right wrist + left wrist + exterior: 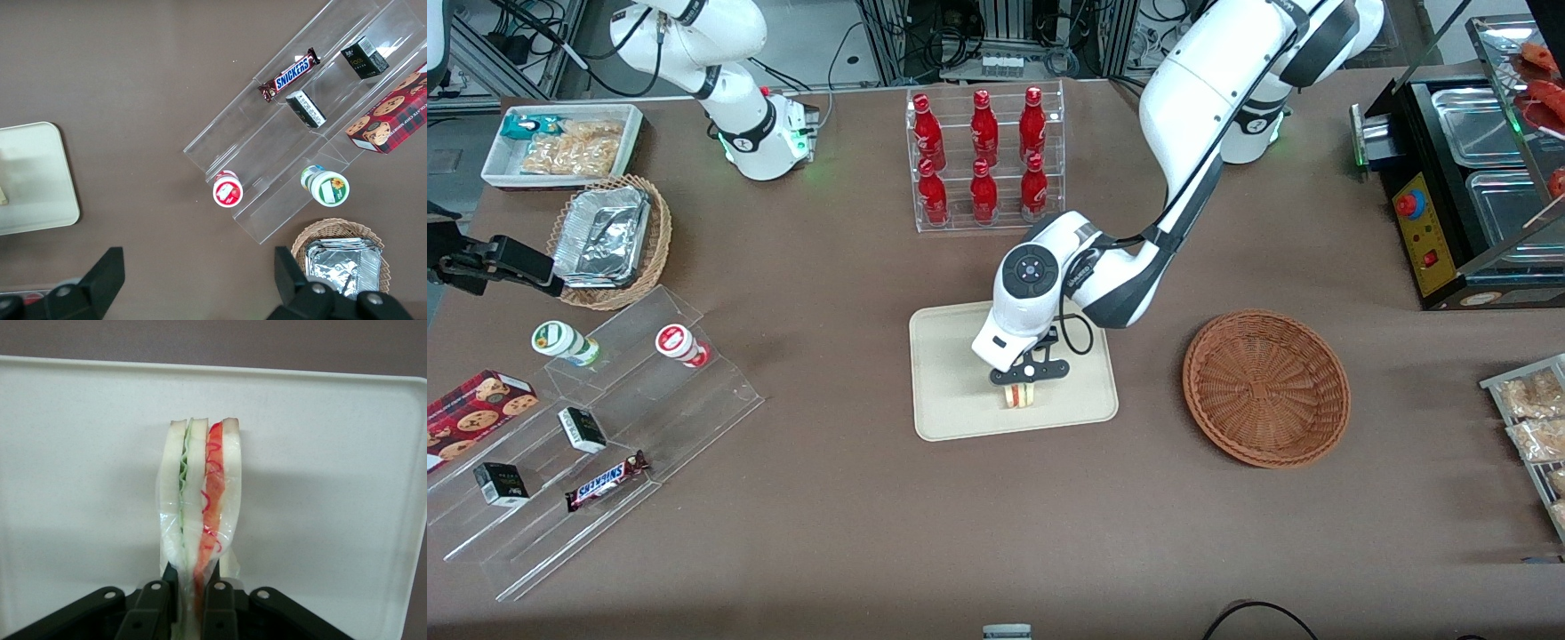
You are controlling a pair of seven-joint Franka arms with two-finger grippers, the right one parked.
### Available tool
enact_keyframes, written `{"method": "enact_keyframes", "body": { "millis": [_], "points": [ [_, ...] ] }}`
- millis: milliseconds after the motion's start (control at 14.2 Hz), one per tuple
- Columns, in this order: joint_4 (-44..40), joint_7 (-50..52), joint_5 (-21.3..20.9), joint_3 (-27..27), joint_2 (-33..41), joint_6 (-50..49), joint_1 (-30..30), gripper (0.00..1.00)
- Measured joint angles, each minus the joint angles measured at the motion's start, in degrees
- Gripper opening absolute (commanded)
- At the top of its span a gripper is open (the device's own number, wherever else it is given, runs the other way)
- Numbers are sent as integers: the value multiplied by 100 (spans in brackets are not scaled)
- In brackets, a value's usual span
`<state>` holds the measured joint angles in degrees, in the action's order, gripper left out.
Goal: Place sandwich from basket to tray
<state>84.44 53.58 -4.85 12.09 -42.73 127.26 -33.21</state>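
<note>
Front view, scanned across the brown counter [827, 533] from the parked arm's end: white deep bin of snack packets [560, 144], then the lighter tan wicker basket with silver foil trays [609, 242] nearer the camera, then the clear acrylic stepped shelf [596, 444] carrying two small round cups, small dark boxes, a red cookie box [471, 413] and a Snickers bar [607, 481]. Mid-counter: clear acrylic rack of six red bottles [984, 158]. Nearer the camera than that rack lies the flat cream-beige rectangular tray with rounded corners [951, 373]. The left arm's black two-finger gripper [1024, 388] is directly above the tray, pointing down. Jaws clenched on the small triangular white-bread sandwich with red-orange and green filling [1020, 396]; wrist view shows the sandwich [200, 513], wrapped in clear film, pinched at one end between the two fingers [152, 610], cut edge with green and red layers facing the camera, cream tray [333, 487] underneath. Sandwich sits over the tray's half nearer the front camera; whether it touches the tray surface cannot be told. Toward the working arm's end: wide shallow round basket of reddish-brown woven wicker [1266, 388], beside the tray and apart from it, nothing in it. Further toward that end: black warming cabinet with steel pans [1458, 178] and a rack of bagged snacks [1534, 418] at the counter's edge
</note>
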Motion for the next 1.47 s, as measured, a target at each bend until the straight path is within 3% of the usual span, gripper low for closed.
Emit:
{"method": "enact_keyframes", "body": {
  "millis": [491, 842, 1193, 1474],
  "points": [
    [-247, 162, -6, -86, -57, -1, -22, 100],
    [-745, 171, -11, -582, 169, -351, 1, 100],
    [-709, 38, -31, -1028, 1117, -1662, 256, 100],
    [-307, -1547, -28, -1076, 2200, -3005, 1261, 100]
  ]
}}
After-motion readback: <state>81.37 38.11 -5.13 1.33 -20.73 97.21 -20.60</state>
